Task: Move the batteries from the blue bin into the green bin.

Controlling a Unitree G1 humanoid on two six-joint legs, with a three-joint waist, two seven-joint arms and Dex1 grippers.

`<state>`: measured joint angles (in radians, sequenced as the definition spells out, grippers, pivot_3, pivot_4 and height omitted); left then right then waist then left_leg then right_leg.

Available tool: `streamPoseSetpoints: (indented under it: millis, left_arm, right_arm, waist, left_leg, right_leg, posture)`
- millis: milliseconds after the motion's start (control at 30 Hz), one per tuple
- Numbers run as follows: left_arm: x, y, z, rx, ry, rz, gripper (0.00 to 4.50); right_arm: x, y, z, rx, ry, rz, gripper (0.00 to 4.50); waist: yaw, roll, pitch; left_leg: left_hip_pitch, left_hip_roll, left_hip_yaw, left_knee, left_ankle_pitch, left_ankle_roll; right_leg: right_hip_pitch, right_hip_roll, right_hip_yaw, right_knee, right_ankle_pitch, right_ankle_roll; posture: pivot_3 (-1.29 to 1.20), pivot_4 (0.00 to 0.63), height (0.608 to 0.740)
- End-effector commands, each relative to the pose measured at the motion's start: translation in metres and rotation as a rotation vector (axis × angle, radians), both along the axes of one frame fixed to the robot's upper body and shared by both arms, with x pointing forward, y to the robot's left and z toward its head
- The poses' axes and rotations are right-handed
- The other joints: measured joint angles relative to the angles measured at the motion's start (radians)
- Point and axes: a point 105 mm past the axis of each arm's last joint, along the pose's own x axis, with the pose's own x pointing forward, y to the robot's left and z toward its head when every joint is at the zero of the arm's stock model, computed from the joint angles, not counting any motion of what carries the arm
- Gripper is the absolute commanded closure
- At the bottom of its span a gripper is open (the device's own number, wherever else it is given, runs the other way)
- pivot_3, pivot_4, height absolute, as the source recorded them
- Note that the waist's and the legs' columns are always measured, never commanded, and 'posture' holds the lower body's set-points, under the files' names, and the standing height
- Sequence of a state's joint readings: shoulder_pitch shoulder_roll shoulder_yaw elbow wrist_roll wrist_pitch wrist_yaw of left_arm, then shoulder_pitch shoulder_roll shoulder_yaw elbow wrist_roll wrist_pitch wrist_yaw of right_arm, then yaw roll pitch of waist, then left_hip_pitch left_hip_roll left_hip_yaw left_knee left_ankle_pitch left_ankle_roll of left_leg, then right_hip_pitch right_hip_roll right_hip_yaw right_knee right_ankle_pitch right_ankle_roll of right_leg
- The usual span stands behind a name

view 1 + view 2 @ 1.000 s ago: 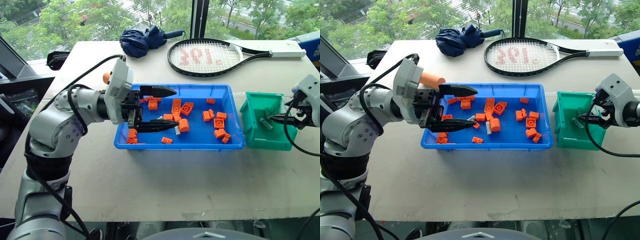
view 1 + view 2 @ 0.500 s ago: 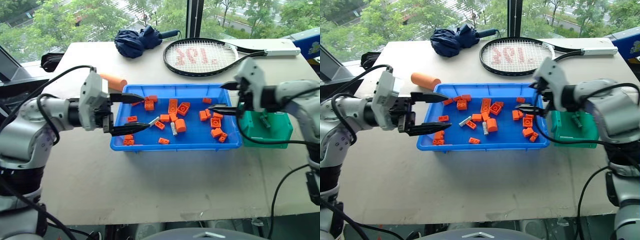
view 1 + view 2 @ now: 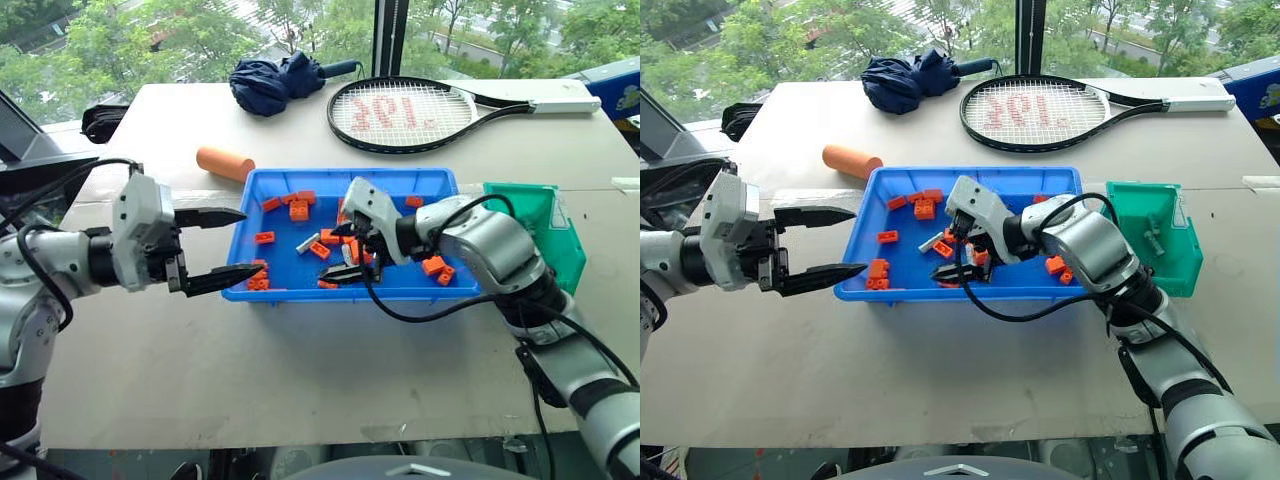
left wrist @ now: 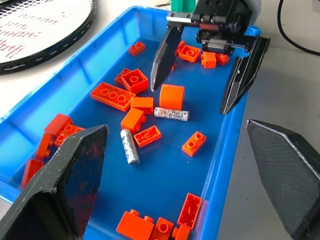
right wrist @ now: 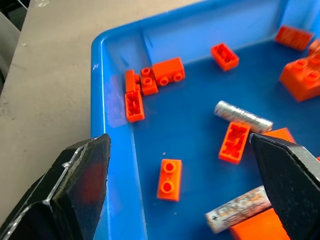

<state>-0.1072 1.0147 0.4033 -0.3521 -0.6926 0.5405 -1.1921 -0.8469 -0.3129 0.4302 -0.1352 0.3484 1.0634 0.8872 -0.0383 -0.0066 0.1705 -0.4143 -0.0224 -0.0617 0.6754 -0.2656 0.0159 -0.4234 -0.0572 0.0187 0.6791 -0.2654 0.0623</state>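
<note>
Nothing between open right gripper (image 4: 205,70) fingers.

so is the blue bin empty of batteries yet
No. Two batteries lie among orange bricks in the blue bin.

Silver-grey rounded arms, black cables looping alongside; each white wrist block carries a gripper (image 3: 214,246) with tapered black fingers.

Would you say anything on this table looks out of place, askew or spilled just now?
Nothing is spilled or damaged. The one oddity is the orange cylinder lying loose on its side on the table, outside the blue bin; the orange bricks and two batteries stay inside.
</note>
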Motion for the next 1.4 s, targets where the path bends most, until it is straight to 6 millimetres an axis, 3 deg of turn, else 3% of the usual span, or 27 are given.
streamPoseSetpoints:
  millis: [33,233,467,700,733,767,833,967,1067,1233,1400]
  left_arm:
    - [-0.006,0.0,0.012,0.0,-0.051,0.003,0.0]
    - [-0.005,-0.001,0.012,-0.005,-0.048,0.001,0.0]
    - [-0.002,-0.005,0.013,-0.004,-0.046,-0.039,0.0]
    - [-0.003,-0.006,0.013,0.013,-0.037,-0.067,0.0]
    - [-0.002,-0.006,0.014,0.014,-0.038,-0.068,0.0]
    - [-0.002,-0.006,0.014,0.015,-0.04,-0.068,0.0]
    - [-0.002,-0.006,0.014,0.016,-0.042,-0.069,0.0]
    - [-0.002,-0.007,0.014,0.013,-0.044,-0.072,0.0]
    - [-0.002,-0.007,0.014,0.012,-0.043,-0.073,0.0]
    - [-0.002,-0.009,0.014,0.01,-0.048,-0.076,0.0]
    - [0.001,-0.012,0.015,0.002,-0.054,-0.081,0.0]
  right_arm:
    - [-0.001,-0.002,0.001,-0.024,-0.019,-0.021,0.04]
    - [0.008,-0.006,0.02,0.023,-0.163,-0.002,0.04]
    - [0.027,-0.033,-0.006,-0.131,-0.217,0.002,0.04]
    - [0.044,-0.034,-0.011,-0.174,-0.257,0.002,0.04]
    - [0.044,-0.032,-0.009,-0.167,-0.254,0.006,0.62]
    - [0.044,-0.031,-0.008,-0.165,-0.25,0.016,0.79]
    - [0.042,-0.03,-0.009,-0.174,-0.249,0.038,1.83]
    - [0.042,-0.034,-0.005,-0.175,-0.252,0.046,3.33]
    - [0.042,-0.042,0.004,-0.169,-0.255,0.04,3.38]
    - [0.057,-0.066,0.044,-0.128,-0.323,-0.07,3.38]
    - [0.081,-0.092,0.058,-0.138,-0.39,-0.21,3.38]
  waist:
    - [0.001,0.0,0.0]
    - [-0.001,0.0,0.0]
    - [-0.001,0.0,0.0]
    - [-0.005,0.0,0.0]
    - [-0.005,0.0,0.0]
    - [-0.004,0.0,0.0]
    - [-0.004,0.0,0.0]
    - [-0.002,0.0,0.0]
    - [-0.002,0.0,0.0]
    - [-0.001,0.0,0.0]
    - [-0.002,0.0,0.0]
  left_leg:
    - [0.0,0.0,0.0,0.0,0.0,0.0]
    - [0.0,-0.001,0.0,0.0,0.0,0.0]
    - [0.0,-0.002,0.001,0.0,0.0,0.0]
    - [0.0,-0.001,0.001,-0.001,0.0,0.0]
    - [0.0,-0.001,0.001,-0.001,0.0,0.0]
    - [0.0,-0.001,0.001,-0.001,0.0,0.0]
    - [0.0,-0.001,0.001,-0.001,0.0,0.0]
    - [0.0,-0.001,0.001,-0.001,0.0,0.0]
    - [0.0,-0.001,0.001,-0.001,0.0,0.0]
    - [0.0,-0.001,0.001,-0.001,0.0,0.0]
    - [0.0,-0.001,0.001,-0.001,0.0,0.0]
  right_leg:
    - [0.0,0.0,0.0,0.0,0.0,0.0]
    - [0.0,-0.001,0.0,0.0,0.0,0.0]
    - [0.0,-0.001,0.0,0.0,0.0,0.0]
    - [-0.001,0.0,0.001,0.0,0.0,0.0]
    - [-0.001,0.0,0.001,0.0,0.0,0.0]
    - [-0.001,0.0,0.001,0.0,0.0,0.0]
    - [-0.001,0.0,0.0,0.0,0.0,0.0]
    - [-0.001,0.0,0.0,0.0,0.0,0.0]
    - [-0.001,0.0,0.0,0.0,0.0,0.0]
    - [-0.001,-0.001,0.0,0.0,0.0,0.0]
    - [-0.001,-0.001,0.001,-0.001,0.0,0.0]
  posture:
    - [0.0,0.15,0.74]
    - [0.0,0.15,0.74]
    - [0.0,0.15,0.74]
    - [0.0,0.15,0.74]
    - [0.0,0.15,0.74]
    - [0.0,0.15,0.74]
    - [0.0,0.15,0.74]
    - [0.0,0.15,0.74]
    - [0.0,0.15,0.74]
    - [0.0,0.15,0.74]
    - [0.0,0.15,0.74]
